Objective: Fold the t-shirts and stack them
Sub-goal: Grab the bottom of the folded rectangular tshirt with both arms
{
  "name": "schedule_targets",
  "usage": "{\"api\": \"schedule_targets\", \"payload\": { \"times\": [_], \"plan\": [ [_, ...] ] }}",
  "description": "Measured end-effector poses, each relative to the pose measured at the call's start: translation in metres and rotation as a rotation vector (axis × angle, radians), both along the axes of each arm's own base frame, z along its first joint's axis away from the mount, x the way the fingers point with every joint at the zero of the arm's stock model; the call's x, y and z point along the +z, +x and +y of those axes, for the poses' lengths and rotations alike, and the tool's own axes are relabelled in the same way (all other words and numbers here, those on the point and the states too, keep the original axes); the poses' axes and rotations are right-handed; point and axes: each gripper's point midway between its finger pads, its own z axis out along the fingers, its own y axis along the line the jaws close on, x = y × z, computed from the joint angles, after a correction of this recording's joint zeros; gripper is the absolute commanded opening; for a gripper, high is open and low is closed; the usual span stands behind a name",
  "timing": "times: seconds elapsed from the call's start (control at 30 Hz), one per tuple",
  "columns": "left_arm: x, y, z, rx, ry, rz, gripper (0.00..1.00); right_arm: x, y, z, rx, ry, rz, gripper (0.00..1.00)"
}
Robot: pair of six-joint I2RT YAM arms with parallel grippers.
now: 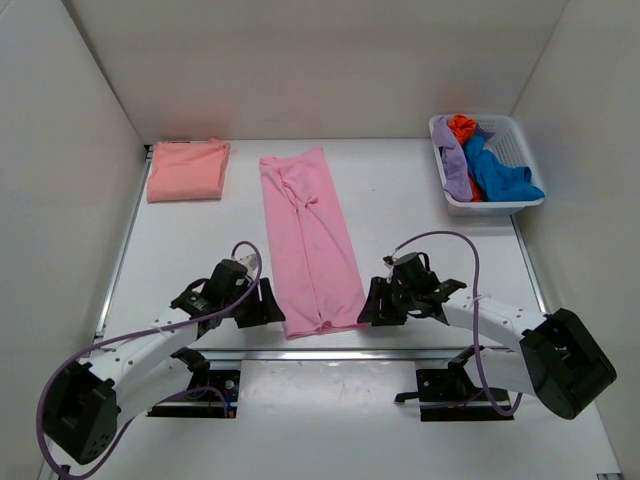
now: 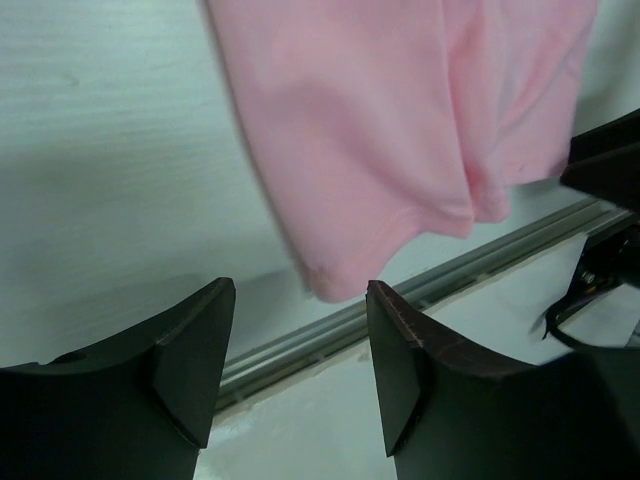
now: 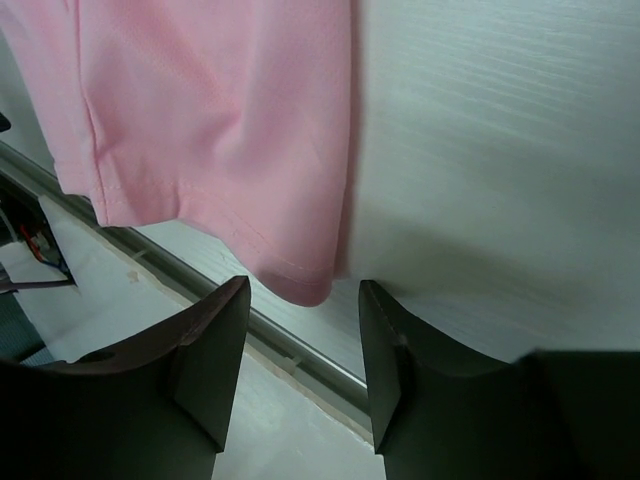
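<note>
The fingers (image 2: 190,370) of your left gripper (image 2: 300,290) are wide apart and hold nothing. The near left corner of the light pink shirt (image 1: 310,245) lies flat just past their tips, and you can see the gap between them is bare. The fingers (image 3: 400,380) of your right gripper (image 3: 303,288) are wide apart too, and they hold nothing. The near right corner of the pink shirt sits just past the gap there. You cannot tell from these views if any finger touches the cloth, but nothing is pinched. So both grippers sit low at the near end of the pink shirt, one on each side of it. The pink shirt lies on the table (image 1: 400,200) as a long thin strip with its sides turned in, and it runs away from you. It looks half folded. Far off to the left of the pink shirt's far end, the salmon shirt (image 1: 187,170) rests as a neat flat square, so that one looks done. Far off to the right of the pink shirt's far end stands a white basket (image 1: 495,207) with other bright clothes (image 1: 500,175) in it. What seems left for you is to grab the two near corners, fold the pink strip up short, and then set it on the salmon shirt.
</note>
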Motion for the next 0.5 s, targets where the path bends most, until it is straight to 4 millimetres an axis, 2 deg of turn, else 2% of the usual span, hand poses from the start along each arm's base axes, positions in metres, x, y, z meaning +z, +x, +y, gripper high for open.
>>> {"api": "schedule_targets", "payload": {
  "times": [0.23, 0.4, 0.43, 0.47, 0.5],
  "plan": [
    [-0.001, 0.005, -0.014, 0.039, -0.055, -0.008, 0.63, -0.002, 0.000, 0.012, 0.011, 0.043, 0.010, 0.44],
    [-0.004, 0.000, -0.026, 0.016, -0.068, 0.007, 0.61, -0.003, 0.006, 0.021, 0.026, 0.066, 0.017, 0.38],
    [-0.004, -0.001, -0.028, 0.009, -0.069, 0.011, 0.57, -0.003, 0.006, 0.023, 0.032, 0.068, 0.019, 0.35],
    [-0.006, -0.004, -0.031, 0.000, -0.068, 0.019, 0.55, -0.003, 0.006, 0.025, 0.038, 0.068, 0.021, 0.28],
    [-0.008, -0.006, -0.033, -0.012, -0.064, 0.027, 0.46, -0.004, 0.005, 0.026, 0.044, 0.065, 0.023, 0.25]
  ]
}}
